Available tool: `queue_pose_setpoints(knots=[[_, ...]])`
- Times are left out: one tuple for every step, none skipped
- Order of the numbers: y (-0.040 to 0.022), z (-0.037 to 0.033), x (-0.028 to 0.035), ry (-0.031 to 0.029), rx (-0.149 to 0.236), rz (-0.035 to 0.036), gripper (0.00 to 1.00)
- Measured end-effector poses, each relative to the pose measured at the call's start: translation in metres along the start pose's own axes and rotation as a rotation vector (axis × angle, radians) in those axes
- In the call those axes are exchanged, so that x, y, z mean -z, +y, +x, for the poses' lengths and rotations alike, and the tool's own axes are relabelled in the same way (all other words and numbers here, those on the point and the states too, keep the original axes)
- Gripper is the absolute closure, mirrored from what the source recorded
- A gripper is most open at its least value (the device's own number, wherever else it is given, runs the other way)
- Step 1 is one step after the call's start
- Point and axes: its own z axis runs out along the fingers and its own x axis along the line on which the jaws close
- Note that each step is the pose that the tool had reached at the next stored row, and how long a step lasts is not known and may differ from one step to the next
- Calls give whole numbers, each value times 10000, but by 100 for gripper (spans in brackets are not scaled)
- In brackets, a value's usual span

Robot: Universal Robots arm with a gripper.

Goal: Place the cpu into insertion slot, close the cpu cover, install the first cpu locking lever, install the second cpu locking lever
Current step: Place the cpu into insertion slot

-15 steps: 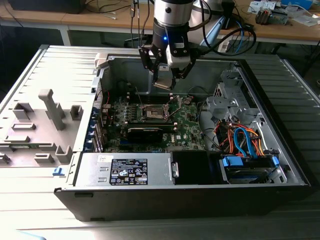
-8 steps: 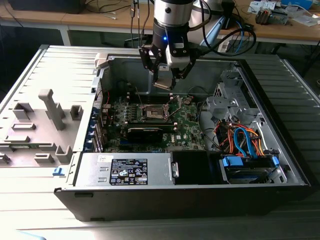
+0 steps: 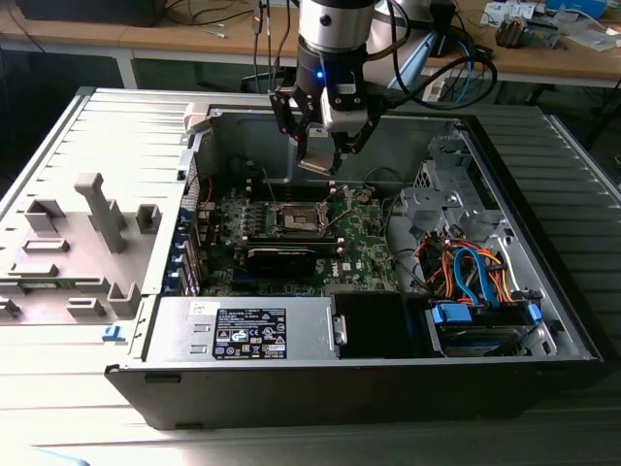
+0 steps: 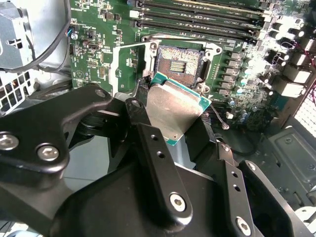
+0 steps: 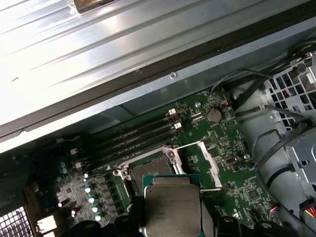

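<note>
cpu [image 4: 180,104] in tool [image 4: 174,123] above insertion slot [image 4: 178,61]

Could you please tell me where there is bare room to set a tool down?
Bare ribbed tabletop borders the case on the exterior view's right. The power supply has a free flat top. Crowded: the cable bundle, the grey blocks, and the insertion slot by the hand gripping the cpu.

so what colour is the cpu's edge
Teal-green border around the cpu, clearest in the second wrist view.
</note>
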Motion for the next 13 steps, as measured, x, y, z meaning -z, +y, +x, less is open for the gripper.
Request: queue_pose_setpoints(knots=[[0, 0, 0, -2, -21, 1, 45], [0, 0, -1, -3, -65, 1, 45], [0, 0, -1, -5, -86, 1, 45], [0, 0, -1, -5, -96, 1, 45], [0, 0, -2, -6, -108, 0, 45], [0, 0, -2, -6, -117, 1, 45], [0, 0, -2, -7, -129, 0, 45], [0, 0, -2, -7, -136, 1, 45], [0, 0, -3, -8, -143, 1, 45], [0, 0, -3, -8, -151, 1, 45], [0, 0, -3, -9, -161, 2, 45], [0, 0, -3, -10, -172, 3, 45], [0, 0, -4, -12, -190, 5, 45]])
